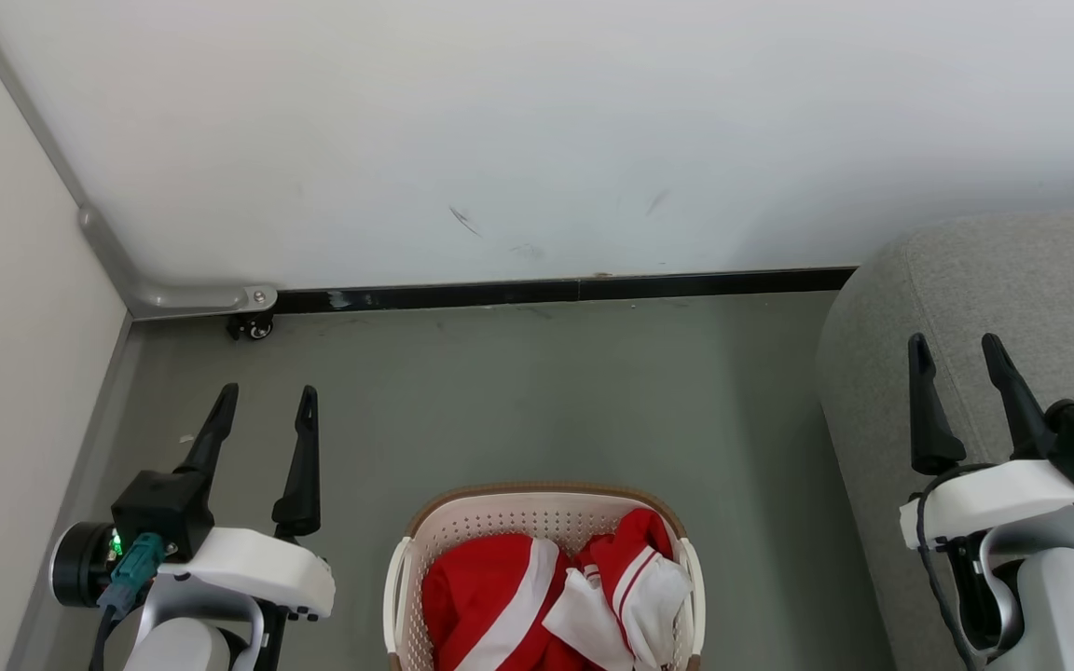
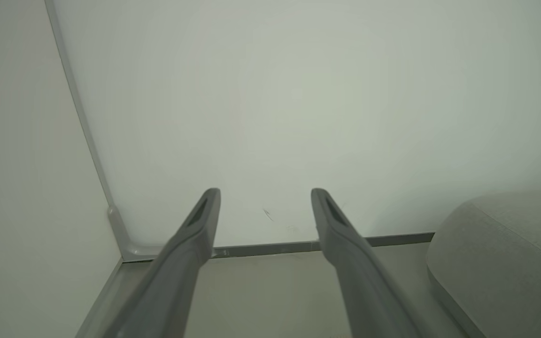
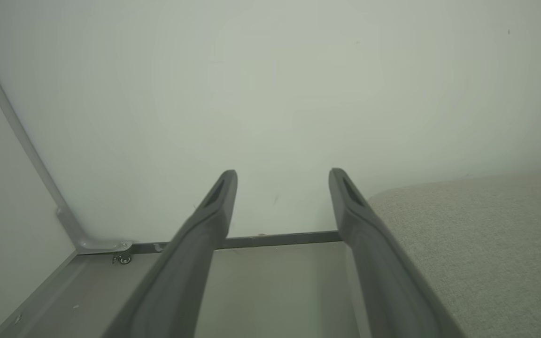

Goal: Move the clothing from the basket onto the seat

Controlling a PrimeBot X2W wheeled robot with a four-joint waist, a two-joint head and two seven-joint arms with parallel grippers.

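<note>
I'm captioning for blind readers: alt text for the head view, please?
A cream laundry basket at bottom centre holds red-and-white clothing, on a grey floor before a white wall. The left pincer and right pincer hang open and empty either side of it, the right one over the edge of a grey sofa.

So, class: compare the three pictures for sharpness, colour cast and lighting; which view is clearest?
Head view: clearest, evenly lit, no glare, the red clothing and perforated basket crisp. Left wrist view: hazy, greenish cast, the left gripper blurring towards the bottom edge. Right wrist view: same haze and cast, the right gripper soft, though the sofa weave is readable.
</note>
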